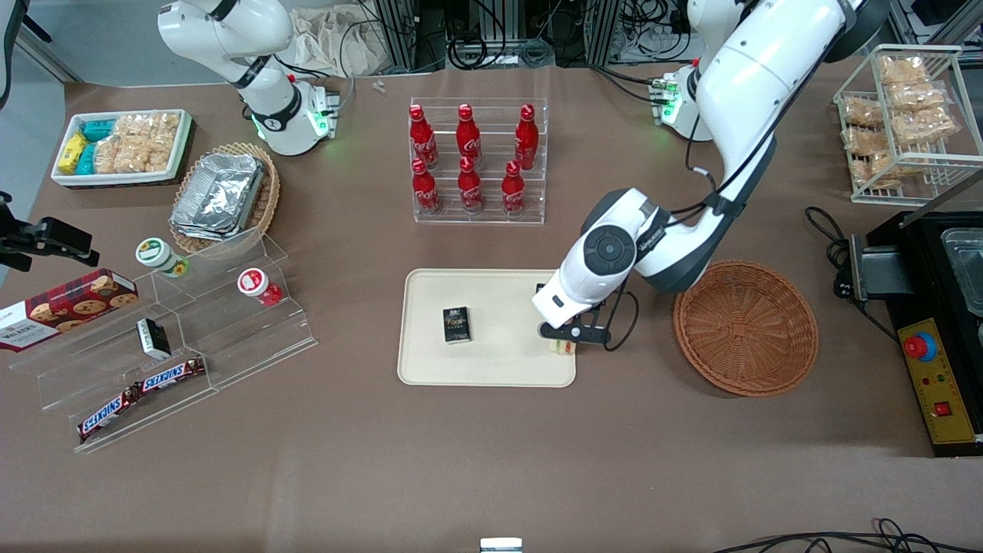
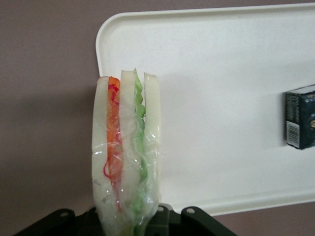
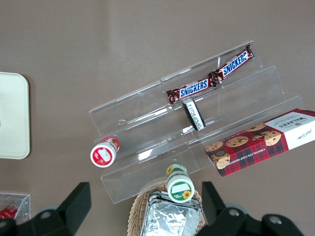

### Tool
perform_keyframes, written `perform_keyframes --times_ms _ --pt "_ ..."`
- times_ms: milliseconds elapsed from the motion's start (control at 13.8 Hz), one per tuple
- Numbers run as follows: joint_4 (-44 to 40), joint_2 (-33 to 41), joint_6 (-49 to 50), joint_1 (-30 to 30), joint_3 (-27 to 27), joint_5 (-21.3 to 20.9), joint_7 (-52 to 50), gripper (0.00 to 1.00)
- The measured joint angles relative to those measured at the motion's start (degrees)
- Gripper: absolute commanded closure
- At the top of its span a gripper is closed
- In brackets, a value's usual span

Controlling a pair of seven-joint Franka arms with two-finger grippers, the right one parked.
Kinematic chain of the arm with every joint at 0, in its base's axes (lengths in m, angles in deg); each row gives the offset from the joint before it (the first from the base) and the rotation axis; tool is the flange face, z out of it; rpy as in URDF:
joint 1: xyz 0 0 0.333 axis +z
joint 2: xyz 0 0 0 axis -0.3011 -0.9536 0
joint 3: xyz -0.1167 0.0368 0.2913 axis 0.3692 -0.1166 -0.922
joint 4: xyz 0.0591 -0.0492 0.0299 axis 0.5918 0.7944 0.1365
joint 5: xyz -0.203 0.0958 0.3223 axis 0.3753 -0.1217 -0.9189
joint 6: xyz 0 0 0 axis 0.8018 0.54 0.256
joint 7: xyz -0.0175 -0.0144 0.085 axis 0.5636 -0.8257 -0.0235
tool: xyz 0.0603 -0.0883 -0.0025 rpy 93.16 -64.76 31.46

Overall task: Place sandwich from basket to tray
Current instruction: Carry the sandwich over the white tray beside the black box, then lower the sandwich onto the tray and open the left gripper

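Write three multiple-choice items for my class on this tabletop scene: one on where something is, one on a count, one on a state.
1. Where is the sandwich?
A. in the basket
B. in the claw, over the tray's corner
C. on the bottle rack

2. How many red bottles stand in the clear rack?
A. four
B. six
C. eight

3. What is the round basket's state?
A. holding nothing
B. full of packets
C. tipped over

Key: 1 B, the claw grips the sandwich above the corner of the tray; 2 B, two rows of three; 3 A, only bare wicker shows inside.
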Motion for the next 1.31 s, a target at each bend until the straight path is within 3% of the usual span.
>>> perform_keyframes --times_ms 1307 --pt "-0.95 -4.29 -4.18 -1.06 -0.66 -0.24 -0.02 1.0"
